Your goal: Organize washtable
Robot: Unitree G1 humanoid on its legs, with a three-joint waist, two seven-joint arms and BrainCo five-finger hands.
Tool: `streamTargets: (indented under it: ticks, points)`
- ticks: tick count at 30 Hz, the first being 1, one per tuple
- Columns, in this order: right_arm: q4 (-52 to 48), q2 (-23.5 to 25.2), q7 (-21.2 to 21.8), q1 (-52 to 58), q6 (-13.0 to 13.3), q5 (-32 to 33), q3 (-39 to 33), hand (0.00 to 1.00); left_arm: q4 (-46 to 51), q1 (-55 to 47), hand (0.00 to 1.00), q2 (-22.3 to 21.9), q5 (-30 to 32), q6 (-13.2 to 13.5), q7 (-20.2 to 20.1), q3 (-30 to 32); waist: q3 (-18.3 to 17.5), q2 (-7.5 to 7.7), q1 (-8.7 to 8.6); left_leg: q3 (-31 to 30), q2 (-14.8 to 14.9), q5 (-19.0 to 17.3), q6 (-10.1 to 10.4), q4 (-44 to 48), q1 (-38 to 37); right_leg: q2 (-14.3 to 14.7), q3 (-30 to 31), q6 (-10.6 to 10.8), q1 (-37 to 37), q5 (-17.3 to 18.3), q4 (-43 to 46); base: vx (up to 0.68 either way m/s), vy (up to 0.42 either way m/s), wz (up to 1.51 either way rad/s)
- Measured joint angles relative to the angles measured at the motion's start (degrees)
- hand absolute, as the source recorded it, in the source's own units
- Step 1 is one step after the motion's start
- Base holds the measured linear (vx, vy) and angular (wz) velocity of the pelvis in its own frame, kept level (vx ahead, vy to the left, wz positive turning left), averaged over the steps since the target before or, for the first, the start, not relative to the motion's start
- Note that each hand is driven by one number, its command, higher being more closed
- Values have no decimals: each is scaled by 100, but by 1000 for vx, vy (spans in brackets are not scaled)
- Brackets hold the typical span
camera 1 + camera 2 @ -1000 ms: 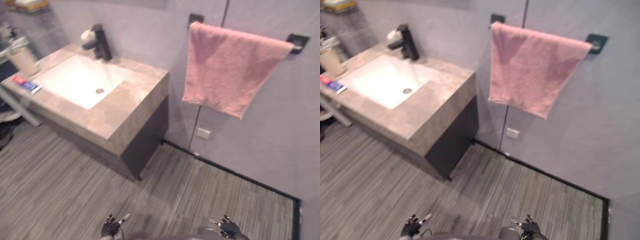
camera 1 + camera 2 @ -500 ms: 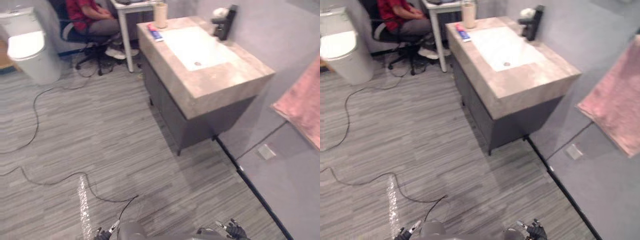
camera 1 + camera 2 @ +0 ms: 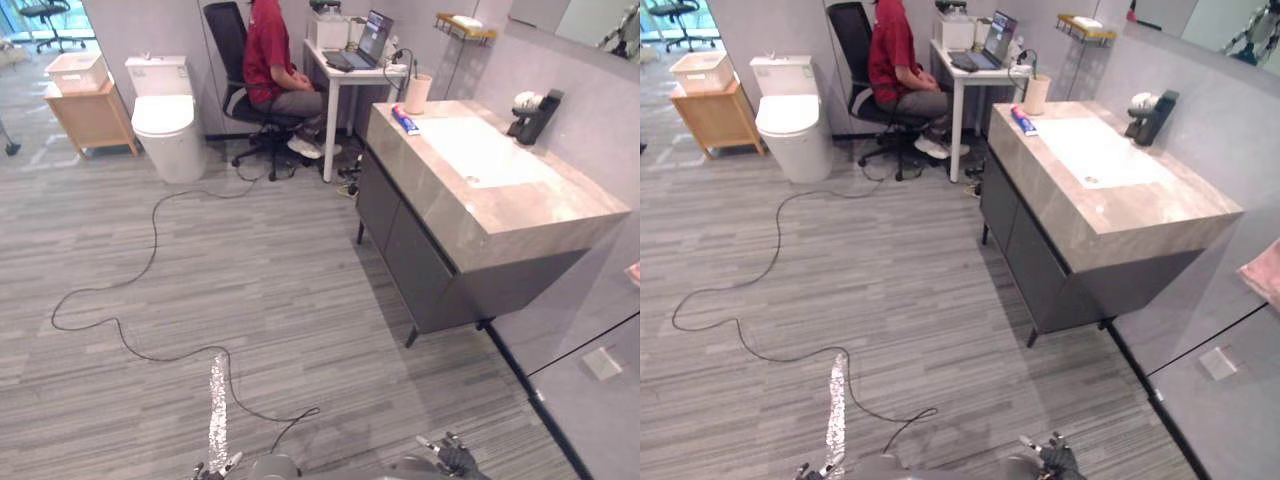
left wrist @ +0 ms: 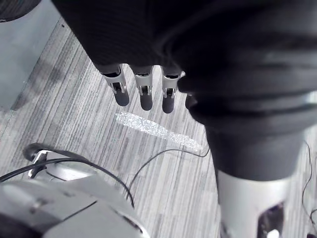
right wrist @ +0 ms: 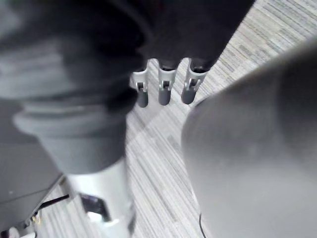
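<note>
The washtable [image 3: 520,215] stands at the right, a grey stone top over dark cabinets. Its white sink [image 3: 485,150] has a black faucet [image 3: 540,112] at the wall side. A beige cup [image 3: 417,93] and a red and blue tube [image 3: 405,120] sit at the far end of the top. A corner of a pink towel [image 3: 1265,272] shows at the right edge. My left hand [image 3: 215,468] and right hand [image 3: 450,458] hang low over the floor, well short of the washtable. Both have straight fingers [image 4: 143,94] and hold nothing, as the right wrist view's fingers [image 5: 163,89] confirm.
A person in red [image 3: 270,60] sits on a black chair at a white desk [image 3: 350,70] with a laptop [image 3: 365,45], just beyond the washtable. A toilet [image 3: 165,110] and a wooden stand [image 3: 90,115] line the far wall. A small shelf [image 3: 460,25] hangs above the cup.
The camera has swung left, from the towel wall to the whole room. The washtable's things have not moved. Both hands stay hanging low.
</note>
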State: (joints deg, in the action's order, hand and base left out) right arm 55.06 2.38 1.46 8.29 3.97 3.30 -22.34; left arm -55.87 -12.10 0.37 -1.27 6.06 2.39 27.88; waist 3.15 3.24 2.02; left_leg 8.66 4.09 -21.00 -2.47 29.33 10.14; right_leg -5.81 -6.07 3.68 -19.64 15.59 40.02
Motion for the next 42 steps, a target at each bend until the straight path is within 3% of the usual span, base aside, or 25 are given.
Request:
streamTargets:
  ticks: [2, 3, 4, 6, 7, 8, 9, 10, 13, 15, 17, 20, 22, 23, 25, 26, 27, 30, 31, 32, 33, 34, 36, 40, 42]
  points:
    - [-34, -5, -1, -27, 5, 140, 28, 0, -72, 34, 0, 37, 137, -12, 7, 1, 18, -4, -129, -132, -90, 12, -19, -55, 26, 572, 255, -41, -268, -4, -430, 90, -64, 46]
    - [-34, -13, -4, -23, 6, 143, 30, 0, -78, 48, 0, 47, 188, -13, 6, 3, 17, -3, -174, -177, -120, 9, -12, -55, 26, 640, 395, -49, -243, -9, -618, 134, -113, 99]
    - [-18, -59, -8, 27, 6, 161, 26, 0, -74, 107, 0, 50, 231, -11, 0, 17, -4, 12, -214, -408, -263, -1, 5, -36, -23, 673, 616, -225, -112, -129, -723, 150, -116, 100]
    - [76, -160, -3, 53, -27, 146, 30, 0, -76, 212, 0, -32, 327, -8, -25, 116, -81, -15, -299, -844, -314, -40, 89, 124, -74, 651, 330, -502, 83, -83, -773, 313, -164, 130]
    - [109, -303, 0, 51, -47, 65, 19, 0, -31, 213, 0, -148, 375, -2, -75, 181, -136, -268, -285, -969, -180, -91, 199, 1097, 329, 719, 73, -551, 157, 19, -829, 384, -135, 107]
    - [93, -341, 0, 37, -48, 52, -15, 0, -11, 211, 0, -211, 384, -1, -96, 236, -124, -369, -278, -991, -104, -42, 270, 1713, 572, 767, -10, -555, 226, 90, -819, 319, -54, 56]
    - [58, -358, -1, 24, -72, 38, -146, 0, 10, 201, 0, -346, 421, -18, -105, 449, -127, -519, -257, -975, 76, 284, 595, 2830, 867, 895, -65, -635, 347, 192, -827, 340, 20, 1]
    - [29, -360, -6, 12, -144, -56, -226, 0, 10, 128, 0, -437, 421, -84, -106, 661, -126, -564, -186, -895, 311, 679, 607, 3583, 937, 1016, -37, -765, 523, 260, -830, 338, 54, -23]
    - [51, -325, -10, -25, -271, -201, -166, 0, 43, 81, 0, -378, 418, -128, -104, 672, -61, -419, -95, -788, 702, 644, 615, 4436, 1032, 1091, 76, -844, 1051, 338, -1013, 317, 83, -16]
    - [46, -216, -6, -46, -292, -338, 67, 0, 180, 75, 0, -311, 418, -128, -98, 653, -61, -224, -51, -647, 1018, 579, 512, 4077, 1132, 991, 268, -777, 1429, 299, -1360, 393, 130, -24]
    - [39, -151, -9, -64, -287, -393, 101, 0, 229, 127, 0, -278, 418, -128, -89, 622, -52, -156, 32, -570, 1326, 523, 422, 3321, 1171, 876, 440, -691, 1650, 253, -1539, 304, 178, -36]
    - [27, 6, -15, -50, -273, -389, 162, 0, 253, 211, 0, -163, 414, -126, -56, 578, -62, -32, 10, -194, 1605, 562, 429, 1153, 1129, 404, 538, -242, 1978, 333, -1754, 360, 387, 0]
    - [42, -21, -19, 55, -257, -367, -14, 0, 243, 338, 0, -197, 408, -114, 36, 360, -93, -62, -11, -54, 1521, 965, 416, -14, 1132, 92, 526, 97, 2157, 469, -1776, 304, 442, 26]
    - [266, 16, -21, -8, -229, -358, -112, 0, 216, 314, 0, -108, 392, -75, 65, 246, -188, -22, -13, -52, 1199, 1333, 1032, -14, 1139, -222, 636, 272, 2183, 537, -1734, 282, 396, 36]
    - [435, 184, 16, -146, -247, -385, -255, 0, 221, 370, 0, 3, 352, 20, 220, -24, -303, 190, -140, -44, 861, 1166, 1074, 207, 1296, -526, 876, 397, 2137, 158, -1702, 380, 535, 52]
    - [499, 185, 54, -184, -260, -390, -452, 0, 125, 438, 0, 57, 328, -14, 192, -156, -280, 149, -108, -11, 748, 993, 1029, 462, 1305, -590, 969, 269, 2128, -281, -1521, 406, 626, 35]
    - [499, 188, 71, -189, -263, -389, -505, 0, 103, 442, 0, 73, 319, -33, 180, -195, -275, 142, -108, 10, 727, 965, 987, 500, 1289, -608, 951, 205, 2126, -381, -1436, 375, 635, 19]
    - [485, 131, 210, -227, -266, -328, -693, 0, -169, 408, 0, 203, 299, -149, 126, -384, -129, -9, -114, 267, 496, 583, 593, 349, 591, -797, 874, -987, 1452, -1347, 355, 202, 416, 1]
    - [464, 115, 253, -233, -238, -267, -623, 0, -244, 423, 0, 253, 308, -223, 122, -391, -109, 31, -129, 342, 325, 484, 430, 225, 299, -848, 816, -802, 1129, -878, 1077, 216, 513, -2]
    - [446, 108, 267, -231, -220, -262, -583, 0, -271, 432, 0, 268, 313, -244, 111, -424, -109, 34, -138, 362, 241, 434, 343, 146, 174, -817, 761, -748, 988, -677, 1309, 131, 325, 6]
    - [423, 94, 278, -221, -191, -247, -578, 0, -273, 428, 0, 272, 319, -250, 31, -467, -100, 34, -126, 395, 91, 273, 75, -8, -73, -669, 627, -630, 713, -376, 1552, 98, 244, 5]
    - [415, 90, 321, -216, -170, -151, -554, 0, -280, 425, 0, 272, 320, -254, -18, -465, -99, 23, -132, 398, -4, 228, 26, -158, -246, -403, 505, -320, 497, -119, 1562, 91, 224, 3]
    - [399, 67, 378, -182, -118, -95, -380, 0, -321, 414, 0, 269, 382, -283, -102, -440, -102, 18, -143, 404, -117, 195, 36, -398, -482, 61, 193, -150, 254, 89, 1015, 107, 166, 15]
    - [405, -22, 382, -161, -53, -48, -80, 0, -323, 404, 0, 191, 547, -306, -130, -235, -148, -1, -138, 377, -341, 110, 43, -758, -751, 501, 68, -325, 73, -70, -1114, 213, 100, 23]
    - [411, -55, 361, -160, -53, -35, 35, 0, -324, 402, 0, 123, 661, -322, -155, -71, -173, -33, -151, 296, -379, 13, 169, -848, -935, 546, 133, -481, 161, -341, -1408, 433, 46, 20]
